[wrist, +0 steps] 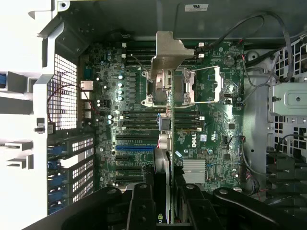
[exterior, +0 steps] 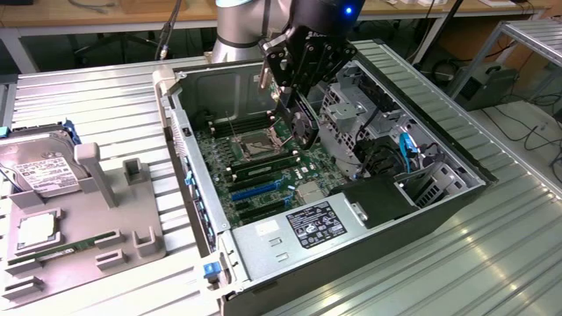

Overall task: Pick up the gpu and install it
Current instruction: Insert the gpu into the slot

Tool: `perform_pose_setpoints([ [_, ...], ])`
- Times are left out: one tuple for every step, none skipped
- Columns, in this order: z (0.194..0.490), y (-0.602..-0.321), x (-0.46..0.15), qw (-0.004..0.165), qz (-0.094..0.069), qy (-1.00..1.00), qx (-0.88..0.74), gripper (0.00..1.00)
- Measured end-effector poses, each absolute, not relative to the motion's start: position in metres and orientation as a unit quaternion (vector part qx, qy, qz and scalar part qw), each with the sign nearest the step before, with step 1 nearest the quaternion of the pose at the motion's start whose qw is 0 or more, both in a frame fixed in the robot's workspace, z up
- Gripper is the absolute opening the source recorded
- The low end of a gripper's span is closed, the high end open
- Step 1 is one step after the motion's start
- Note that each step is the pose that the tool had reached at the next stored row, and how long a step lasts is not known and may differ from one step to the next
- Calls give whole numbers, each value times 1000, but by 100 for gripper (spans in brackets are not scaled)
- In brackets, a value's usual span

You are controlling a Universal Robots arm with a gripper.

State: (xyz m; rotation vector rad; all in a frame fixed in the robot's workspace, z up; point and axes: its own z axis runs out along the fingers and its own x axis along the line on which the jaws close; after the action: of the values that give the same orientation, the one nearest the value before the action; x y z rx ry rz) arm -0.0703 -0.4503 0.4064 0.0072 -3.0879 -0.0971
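Presently my claw [exterior: 296, 91] is clamped on the gpu [exterior: 302, 125]. I hold the card upright inside the open computer case [exterior: 187, 141], above the motherboard [exterior: 220, 148]. Beside the case, a grey tray [exterior: 114, 227] holds a hard drive [exterior: 37, 170].

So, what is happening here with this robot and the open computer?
One robot arm's black gripper has its jaws shut on the gpu, a small dark expansion card with a black fan. It holds the card on edge over the green motherboard inside the open grey metal computer case. The card is not yet seated in any slot.
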Motion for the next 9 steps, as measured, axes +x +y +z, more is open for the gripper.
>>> perform_pose_setpoints([
  [406, -450, -70, 26, -31, -999, 2, 26],
  [406, -450, -70, 26, -31, -999, 2, 26],
  [406, -450, -70, 26, -31, -999, 2, 26],
  [406, -450, -70, 26, -31, -999, 2, 26],
  [406, -450, -70, 26, -31, -999, 2, 26],
  [406, -450, -70, 25, -31, -999, 6, 26],
  [406, -450, -70, 25, -31, -999, 16, 26],
  [405, -450, -70, 26, -31, -999, 25, 26],
  [405, -450, -70, 26, -31, -999, 34, 26],
])
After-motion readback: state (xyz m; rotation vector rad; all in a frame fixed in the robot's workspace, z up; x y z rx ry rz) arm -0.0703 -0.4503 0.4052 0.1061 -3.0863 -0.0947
